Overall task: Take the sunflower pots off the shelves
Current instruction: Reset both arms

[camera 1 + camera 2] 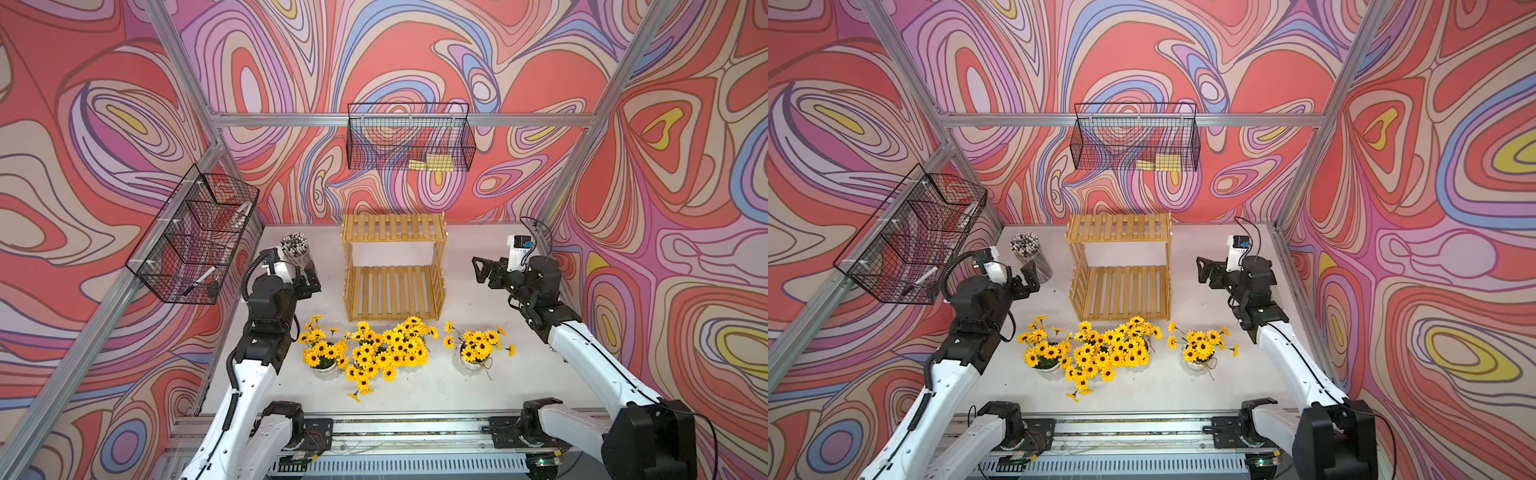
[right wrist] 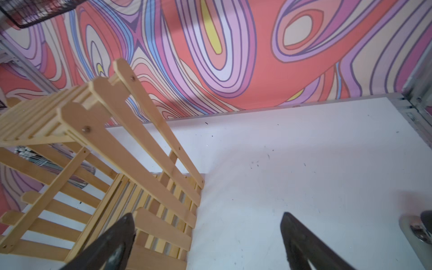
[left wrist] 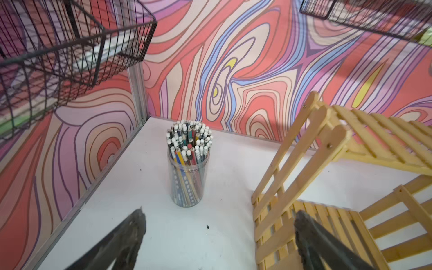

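Note:
The sunflower pots stand in a row on the white table in front of the shelves (image 1: 394, 266), whose two wooden tiers are bare. One pot (image 1: 325, 353) is at the left and one (image 1: 477, 348) at the right. Between them a dense bunch of blooms (image 1: 390, 347) hides what stands beneath. My left gripper (image 1: 309, 282) hovers open left of the shelves, near a pencil cup (image 1: 294, 248). The left wrist view shows it (image 3: 219, 212) with nothing between the fingers. My right gripper (image 1: 484, 270) hangs open right of the shelves, holding nothing (image 2: 208, 215).
A black wire basket (image 1: 195, 237) hangs on the left wall and another (image 1: 411, 139) on the back wall above the shelves. A loose sunflower sprig (image 1: 359, 392) lies near the front of the table. The pencil cup (image 3: 188, 163) stands in the back-left corner.

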Controlling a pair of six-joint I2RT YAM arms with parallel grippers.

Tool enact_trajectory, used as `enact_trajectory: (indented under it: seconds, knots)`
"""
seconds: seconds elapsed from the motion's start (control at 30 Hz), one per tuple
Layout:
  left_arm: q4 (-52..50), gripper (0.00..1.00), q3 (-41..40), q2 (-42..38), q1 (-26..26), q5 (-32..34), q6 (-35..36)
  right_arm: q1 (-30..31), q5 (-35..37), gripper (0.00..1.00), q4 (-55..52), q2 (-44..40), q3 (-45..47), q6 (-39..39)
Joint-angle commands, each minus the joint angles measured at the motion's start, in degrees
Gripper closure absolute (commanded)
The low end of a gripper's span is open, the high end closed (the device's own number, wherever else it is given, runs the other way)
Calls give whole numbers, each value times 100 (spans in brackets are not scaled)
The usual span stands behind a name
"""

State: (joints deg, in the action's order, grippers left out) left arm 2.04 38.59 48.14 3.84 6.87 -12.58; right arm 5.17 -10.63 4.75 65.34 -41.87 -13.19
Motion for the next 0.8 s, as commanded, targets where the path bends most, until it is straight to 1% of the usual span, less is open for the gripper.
enact_trajectory:
  seconds: [0.0, 0.07, 0.2, 0.3, 0.33, 0.43, 0.53, 0.63, 0.77]
  knots:
    - [926, 0, -349, 93, -174, 118, 35, -80, 651, 2, 313, 139, 223, 97]
    - [1193, 0, -538, 243, -279, 35, 89, -92, 978, 2, 447, 151, 381, 196]
    - [1457, 1, -818, 532, -304, 79, 271, -91, 1435, 2, 1104, -40, 996, 493]
    - [1915, 1, -1335, 611, -304, 151, 345, -87, 1825, 2, 1585, -47, 1340, 760]
    - [2049, 1, -1479, 633, -304, 167, 369, -93, 1857, 2, 1736, 15, 1396, 852]
    - [2423, 1, -1762, 764, -311, 298, 530, -90, 1794, 2, 2392, 513, 1501, 1041]
    - [2803, 1, -1937, 971, -352, 411, 648, -93, 1748, 1, 3084, 1229, 1523, 1142]
    - [3062, 1, -1984, 1192, -446, 316, 660, -111, 1932, 2, 4028, 1785, 1687, 1255]
    - [3507, 1, -2081, 1523, -550, 63, 656, -120, 1939, 2, 4642, 2427, 1697, 1387]
